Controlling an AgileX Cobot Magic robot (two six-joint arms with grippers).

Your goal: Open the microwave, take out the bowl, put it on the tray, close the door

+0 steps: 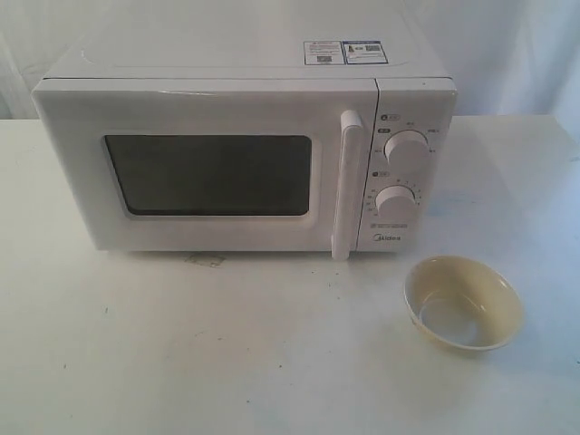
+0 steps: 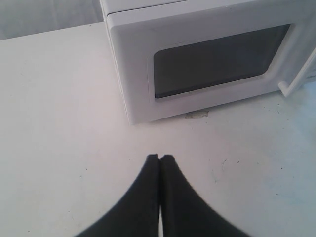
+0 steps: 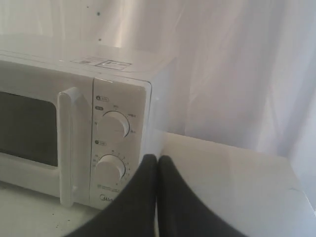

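One microwave (image 1: 199, 54), one door (image 1: 208, 109), two knobs (image 1: 405, 148) (image 1: 396, 200), two stickers (image 1: 323, 52) (image 1: 365, 51), one bowl (image 1: 463, 304).

The left gripper (image 2: 160, 157) is closed: its two black fingers (image 2: 140, 202) lie flat against each other from base to tip, with only a hairline seam between them and nothing pinched. It is angled downward. The right gripper (image 3: 158, 157) is closed the same way, its black fingers (image 3: 185, 202) pressed together and empty, held nearer to level.
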